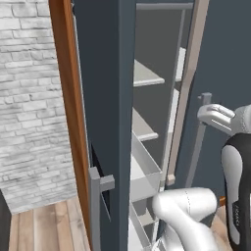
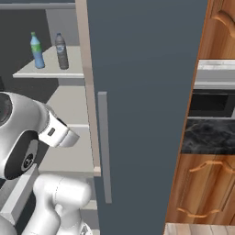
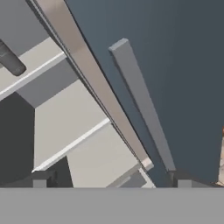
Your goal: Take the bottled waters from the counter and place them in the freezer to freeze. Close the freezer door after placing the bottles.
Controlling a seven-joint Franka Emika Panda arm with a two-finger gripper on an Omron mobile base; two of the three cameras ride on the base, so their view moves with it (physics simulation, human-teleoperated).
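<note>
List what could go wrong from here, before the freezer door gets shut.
1. Both bottles, green-capped and blue-capped, stand upright near the shelf front edge; a hard swing of the door might topple them.
2. The arm is in front of the open freezer; the freezer door could strike it if moved before it withdraws.
3. The open gripper sits close to the other door's handle and may bump it.

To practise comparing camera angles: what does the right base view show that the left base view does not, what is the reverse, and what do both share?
Right base view alone: the two bottled waters upright on a freezer shelf, plus the black marble counter and wooden cabinets. Left base view alone: the open freezer door, edge-on, with its handle, and a white brick wall. Both: grey freezer shelves and the robot's white arm.
</note>
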